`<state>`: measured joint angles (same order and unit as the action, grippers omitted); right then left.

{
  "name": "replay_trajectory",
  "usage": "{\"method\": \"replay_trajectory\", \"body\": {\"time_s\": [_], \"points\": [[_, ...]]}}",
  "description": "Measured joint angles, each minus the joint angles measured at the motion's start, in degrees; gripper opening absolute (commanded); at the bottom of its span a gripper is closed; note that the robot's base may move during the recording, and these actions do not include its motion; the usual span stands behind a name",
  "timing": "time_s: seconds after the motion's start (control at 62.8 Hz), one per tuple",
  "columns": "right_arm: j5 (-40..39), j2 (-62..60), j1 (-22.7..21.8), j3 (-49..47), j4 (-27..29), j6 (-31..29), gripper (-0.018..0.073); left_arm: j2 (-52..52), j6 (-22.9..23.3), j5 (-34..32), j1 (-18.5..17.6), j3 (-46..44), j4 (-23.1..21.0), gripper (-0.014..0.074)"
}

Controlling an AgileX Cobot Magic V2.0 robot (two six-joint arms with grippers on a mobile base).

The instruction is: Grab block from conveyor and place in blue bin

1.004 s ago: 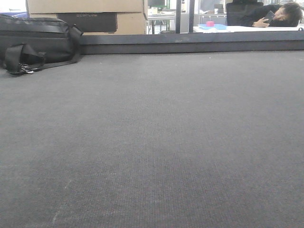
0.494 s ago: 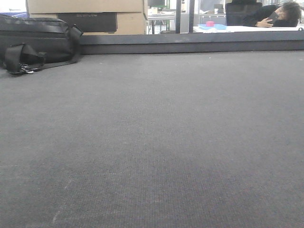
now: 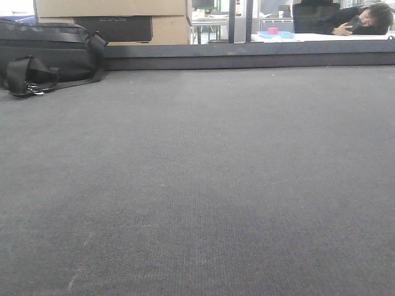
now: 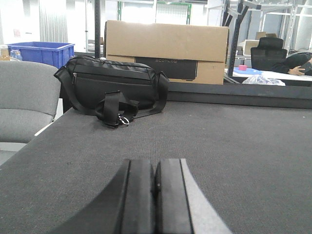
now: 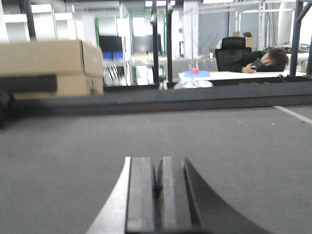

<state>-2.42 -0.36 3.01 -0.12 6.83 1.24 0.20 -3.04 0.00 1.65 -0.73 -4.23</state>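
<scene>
The conveyor (image 3: 197,185) is a broad dark grey woven belt filling the front view, with a low dark rail (image 3: 247,58) along its far edge. No block shows on it in any view. A blue bin (image 4: 41,51) stands beyond the belt's left side in the left wrist view. My left gripper (image 4: 155,165) hovers low over the belt (image 4: 229,141), shut with nothing between its pads. My right gripper (image 5: 159,163) is likewise shut and empty, low above the belt (image 5: 234,141).
A black bag (image 4: 114,87) with a strap lies on the belt's far left corner (image 3: 43,52). Cardboard boxes (image 4: 165,48) stand behind the rail. A grey chair (image 4: 24,97) is off the left edge. A person (image 3: 364,18) leans on a far desk holding a dark phone.
Only the person at the far desk has shifted a little. The belt and the bag look the same.
</scene>
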Motion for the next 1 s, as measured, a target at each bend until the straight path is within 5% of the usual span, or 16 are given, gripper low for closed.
{"method": "replay_trajectory", "body": {"time_s": [0.143,0.35,0.797,1.004], "points": [[8.0,0.0,0.0,-7.2,4.9,0.1,-0.0162,0.0,0.0,7.1,0.0,-8.2,0.1,-0.0111],[18.6,5.0,0.0,-21.6,3.1,0.1,-0.0162,6.1,0.0,21.1,0.0,-25.4,1.8,-0.0111],[57.4,43.8,0.0,-51.2,-0.8,-0.4,-0.0162,46.2,0.0,54.1,0.0,-54.5,1.3,-0.0111],[66.2,58.8,0.0,-56.6,-1.2,-1.2,-0.0162,59.5,0.0,58.3,0.0,-59.4,0.9,-0.0111]]}}
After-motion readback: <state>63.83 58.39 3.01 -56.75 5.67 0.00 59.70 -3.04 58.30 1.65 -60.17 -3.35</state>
